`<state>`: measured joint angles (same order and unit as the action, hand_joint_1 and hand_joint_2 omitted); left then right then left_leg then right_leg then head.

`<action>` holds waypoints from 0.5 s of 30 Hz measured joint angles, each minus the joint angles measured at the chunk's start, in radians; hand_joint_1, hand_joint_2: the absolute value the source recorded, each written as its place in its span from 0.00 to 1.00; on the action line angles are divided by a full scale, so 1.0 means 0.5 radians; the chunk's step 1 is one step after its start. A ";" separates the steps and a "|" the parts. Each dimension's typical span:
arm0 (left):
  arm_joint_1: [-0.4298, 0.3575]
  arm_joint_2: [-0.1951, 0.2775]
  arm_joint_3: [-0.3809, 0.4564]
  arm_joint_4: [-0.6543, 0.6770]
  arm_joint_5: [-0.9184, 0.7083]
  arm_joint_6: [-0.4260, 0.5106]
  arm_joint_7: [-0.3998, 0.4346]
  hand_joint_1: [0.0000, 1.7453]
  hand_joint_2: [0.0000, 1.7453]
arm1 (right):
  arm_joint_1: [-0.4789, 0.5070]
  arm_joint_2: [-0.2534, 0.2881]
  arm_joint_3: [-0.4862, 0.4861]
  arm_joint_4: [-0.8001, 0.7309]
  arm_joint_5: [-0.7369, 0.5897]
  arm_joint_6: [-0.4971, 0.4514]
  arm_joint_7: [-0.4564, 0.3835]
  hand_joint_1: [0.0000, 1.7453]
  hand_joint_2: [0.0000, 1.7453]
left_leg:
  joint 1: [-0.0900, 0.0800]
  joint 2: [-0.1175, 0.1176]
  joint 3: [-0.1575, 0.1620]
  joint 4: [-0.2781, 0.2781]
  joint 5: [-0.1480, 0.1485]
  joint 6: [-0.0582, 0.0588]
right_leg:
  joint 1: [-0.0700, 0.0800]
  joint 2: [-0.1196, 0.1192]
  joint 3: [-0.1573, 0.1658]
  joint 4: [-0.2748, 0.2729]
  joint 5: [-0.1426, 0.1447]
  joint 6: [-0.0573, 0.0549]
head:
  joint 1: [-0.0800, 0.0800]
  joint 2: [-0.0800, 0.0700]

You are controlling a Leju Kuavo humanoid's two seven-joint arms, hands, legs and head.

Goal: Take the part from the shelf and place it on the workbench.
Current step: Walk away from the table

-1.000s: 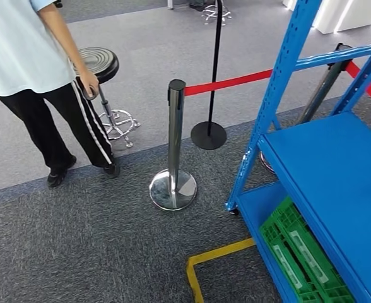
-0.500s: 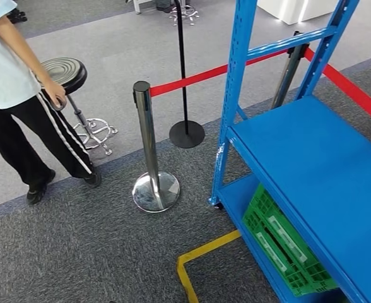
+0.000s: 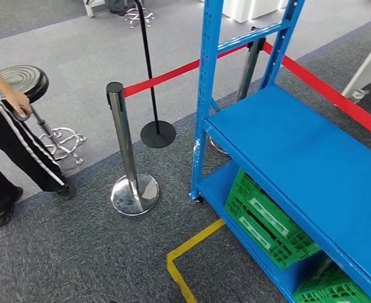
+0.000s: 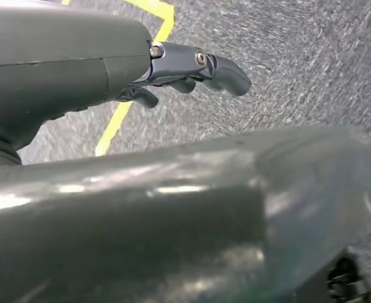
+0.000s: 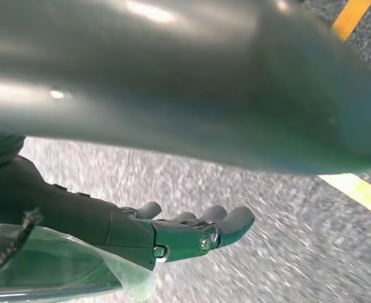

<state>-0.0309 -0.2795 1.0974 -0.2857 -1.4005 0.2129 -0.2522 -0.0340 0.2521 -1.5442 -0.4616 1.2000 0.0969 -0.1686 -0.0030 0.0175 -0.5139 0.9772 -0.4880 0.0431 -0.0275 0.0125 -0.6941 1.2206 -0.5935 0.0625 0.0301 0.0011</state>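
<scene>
Shelf [image 3: 288, 145], blue, fills the right of the head view, its long edge running toward lower right and cut off by the frame. No part visible on its bare middle deck; green crates [image 3: 264, 221] lie beneath. Open carpet lies left, bounded by a chrome post [image 3: 126, 158], red belt [image 3: 164, 77] and yellow floor tape [image 3: 188, 252]. Left hand [image 4: 174, 69] and right hand [image 5: 174, 230] hang over carpet, fingers slack, slightly apart, holding nothing. Person [image 3: 17, 145] at left edge, partly cropped.

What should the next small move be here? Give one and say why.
Probably keep turning toward the blue shelf before reaching. Its middle board is bare, and the green crates on the bottom level are cut off at the picture's edge, so no part shows. The left hand and right hand hang over carpet, holding nothing.
</scene>
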 joint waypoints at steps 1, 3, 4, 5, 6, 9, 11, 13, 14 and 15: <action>0.003 0.000 0.000 0.000 0.000 0.000 0.000 0.00 0.00 | 0.000 0.000 0.000 0.000 0.000 0.000 0.000 0.00 0.00 | -0.006 0.034 -0.008 0.001 0.002 0.002 | 0.000 -0.009 -0.032 0.098 -0.039 0.003 | 0.001 0.000; 0.004 0.000 0.000 0.000 0.000 -0.001 0.000 0.00 0.00 | 0.010 0.000 0.000 0.000 0.000 0.000 0.000 0.00 0.00 | -0.015 0.093 -0.015 0.004 0.005 0.003 | 0.003 -0.024 0.032 0.061 -0.005 0.001 | 0.001 0.000; 0.002 -0.001 0.000 0.000 0.000 -0.001 0.000 0.00 0.00 | 0.012 0.000 0.000 0.000 0.000 0.000 0.001 0.00 0.00 | -0.017 0.119 -0.013 0.007 0.005 0.002 | 0.007 -0.047 0.124 -0.073 0.052 -0.004 | 0.001 0.000; 0.001 -0.001 0.000 0.000 0.000 -0.001 0.000 0.00 0.00 | 0.011 0.000 0.000 0.000 0.000 0.000 0.001 0.00 0.00 | -0.020 0.143 -0.011 0.011 0.003 -0.002 | 0.015 -0.097 0.223 -0.231 0.099 -0.015 | 0.001 0.000; 0.000 -0.002 0.000 0.000 0.000 -0.002 0.000 0.00 0.00 | 0.007 -0.001 0.000 0.000 0.000 0.000 0.001 0.00 0.00 | -0.024 0.164 -0.009 0.017 -0.001 -0.010 | 0.022 -0.137 0.306 -0.361 0.136 -0.031 | 0.000 0.000; -0.009 -0.004 0.000 0.000 -0.001 -0.002 0.000 0.00 0.00 | 0.003 -0.001 0.000 0.000 0.000 0.000 -0.001 0.00 0.00 | -0.029 0.214 0.000 0.025 -0.004 -0.041 | 0.038 -0.154 0.358 -0.469 0.162 -0.080 | -0.004 0.000; -0.012 -0.003 0.000 0.000 -0.001 -0.001 0.000 0.00 0.00 | 0.009 -0.001 -0.001 -0.001 0.000 -0.001 -0.001 0.00 0.00 | -0.024 0.198 -0.002 0.038 -0.023 -0.065 | 0.031 -0.116 0.356 -0.481 0.179 -0.106 | -0.005 0.000; -0.009 -0.001 0.000 0.000 -0.002 -0.001 0.000 0.00 0.00 | 0.005 -0.001 0.000 -0.001 0.000 -0.001 -0.001 0.00 0.00 | -0.011 0.088 -0.053 0.175 -0.128 -0.091 | 0.021 -0.072 0.357 -0.492 0.203 -0.131 | -0.012 0.000; -0.007 0.001 0.000 0.000 -0.002 -0.002 0.000 0.00 0.00 | 0.002 -0.001 0.000 0.000 0.000 0.000 -0.001 0.00 0.00 | -0.004 0.029 -0.104 0.305 -0.206 -0.101 | 0.021 -0.048 0.351 -0.491 0.211 -0.138 | -0.016 0.000; -0.005 0.002 0.000 0.000 -0.002 -0.002 0.000 0.00 0.00 | 0.001 -0.001 0.000 0.000 0.000 0.001 -0.002 0.00 0.00 | 0.001 -0.002 -0.162 0.448 -0.276 -0.107 | 0.021 -0.022 0.344 -0.489 0.216 -0.142 | -0.017 0.000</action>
<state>-0.0332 -0.2787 1.0974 -0.2857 -1.4014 0.2118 -0.2522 -0.0337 0.2518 -1.5442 -0.4616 1.2001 0.0973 -0.1694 -0.0027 0.0163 -0.5951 1.2013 -0.6259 -0.0105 -0.0171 0.0017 -0.5223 0.9759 -0.4853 -0.0084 0.0218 0.0011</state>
